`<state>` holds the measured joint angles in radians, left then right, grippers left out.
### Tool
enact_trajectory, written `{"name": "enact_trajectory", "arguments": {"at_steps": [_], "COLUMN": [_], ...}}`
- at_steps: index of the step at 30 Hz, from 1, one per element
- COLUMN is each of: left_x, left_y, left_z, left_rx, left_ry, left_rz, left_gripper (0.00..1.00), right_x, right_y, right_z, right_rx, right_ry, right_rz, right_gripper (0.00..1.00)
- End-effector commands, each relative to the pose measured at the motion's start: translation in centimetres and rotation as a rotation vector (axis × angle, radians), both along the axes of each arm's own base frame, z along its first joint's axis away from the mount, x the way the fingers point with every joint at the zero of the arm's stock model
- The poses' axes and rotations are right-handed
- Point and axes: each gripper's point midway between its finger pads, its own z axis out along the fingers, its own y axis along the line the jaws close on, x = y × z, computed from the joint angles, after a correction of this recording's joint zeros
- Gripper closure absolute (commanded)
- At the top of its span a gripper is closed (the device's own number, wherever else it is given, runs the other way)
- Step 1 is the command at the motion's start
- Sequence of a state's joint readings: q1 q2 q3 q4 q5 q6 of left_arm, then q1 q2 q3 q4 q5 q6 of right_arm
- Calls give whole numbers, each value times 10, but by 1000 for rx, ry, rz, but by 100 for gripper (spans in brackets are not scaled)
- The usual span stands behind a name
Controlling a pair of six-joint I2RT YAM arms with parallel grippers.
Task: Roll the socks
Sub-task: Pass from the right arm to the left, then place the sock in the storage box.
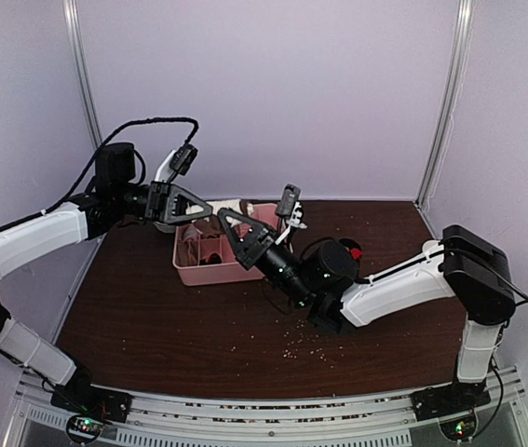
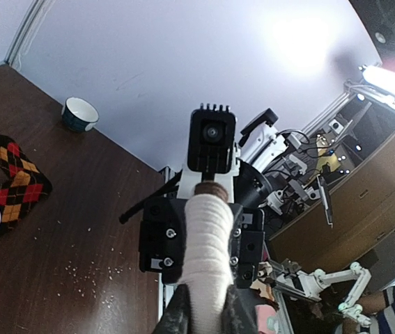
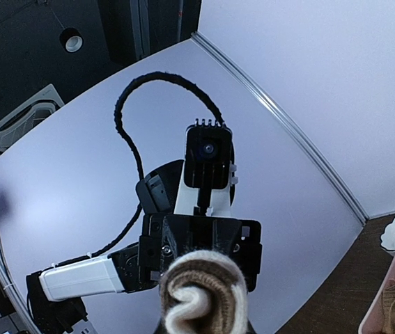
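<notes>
In the left hand (image 2: 207, 316), jaws narrowed: the near end of the cream sock (image 2: 207, 236). In the right hand (image 1: 231, 222), clamped just as tight: the brown-tipped far end, curled over itself. Reaching in from opposite sides, wrists near level, nose to nose above the desk (image 1: 180, 326) and the pink tray (image 1: 198, 276). Probably held taut in the air so as to turn a roll without drag. Lying flat beyond, well apart: an argyle sock (image 2: 16, 181), not yet rolled. Farther right: a small bowl (image 2: 80, 115).
</notes>
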<state>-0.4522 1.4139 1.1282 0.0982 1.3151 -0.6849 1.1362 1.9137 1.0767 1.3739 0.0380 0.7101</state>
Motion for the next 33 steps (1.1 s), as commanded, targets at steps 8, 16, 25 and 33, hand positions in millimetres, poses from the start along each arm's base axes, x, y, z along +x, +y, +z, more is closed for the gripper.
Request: {"name": "enact_trajectory", "arguments": {"at_steps": [8,16,25,33], "left_x": [0,70,178,219], "left_y": [0,25,76,50], "left_z": [3,-22,-75,-105], "left_rx": [-25,238,796,922], "left_ry": [-22,-141,-419,-440], "left_rz": [-14,226,574,584], "left_gripper": [100,100,100,100], "right_x": [9,30,37,37], "right_y": [5,-31,-122,-146], "right_z": [-2,-55,-104,-124], "right_rx": [-2,-293,-565,-637], "right_ry": [-13,66,165,227], "right_rz": [-35,-217,-431,-478], "right_gripper": [100,38,40,56]}}
